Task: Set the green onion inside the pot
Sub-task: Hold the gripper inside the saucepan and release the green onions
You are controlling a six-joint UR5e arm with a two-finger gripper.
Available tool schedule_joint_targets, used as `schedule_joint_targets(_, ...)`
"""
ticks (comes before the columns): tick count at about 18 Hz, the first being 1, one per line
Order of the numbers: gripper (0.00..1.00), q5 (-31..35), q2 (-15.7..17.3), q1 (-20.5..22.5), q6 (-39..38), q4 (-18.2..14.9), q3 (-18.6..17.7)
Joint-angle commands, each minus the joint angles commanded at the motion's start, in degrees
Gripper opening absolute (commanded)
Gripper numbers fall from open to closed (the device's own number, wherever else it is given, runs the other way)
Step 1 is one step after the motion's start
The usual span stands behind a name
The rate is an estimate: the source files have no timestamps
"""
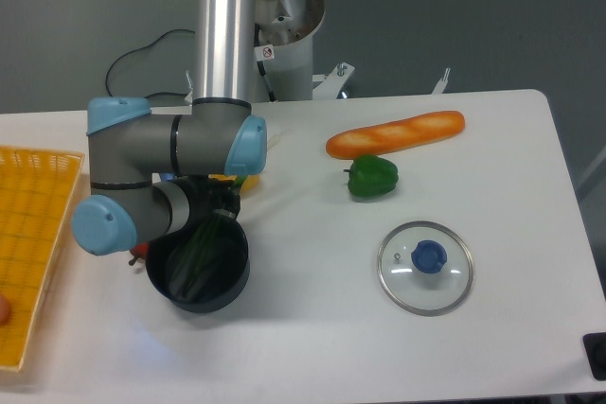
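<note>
Green onion (201, 251) seen at gripper, long axis approx 7-to-1 o'clock, reaching down into pot; jaw state can't be told, hidden by wrist.

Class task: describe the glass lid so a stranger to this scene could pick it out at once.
Start at the long baguette at the table's far side, pass the green pepper and come toward the near edge. The glass lid lies flat there, alone: the only clear disc, with a metal rim and blue knob.
</note>
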Motion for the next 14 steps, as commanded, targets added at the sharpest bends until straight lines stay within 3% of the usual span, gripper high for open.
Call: schedule_joint_targets(14, 0.0, 0.44, 0.0, 0.09, -0.09, -0.97, 0.88)
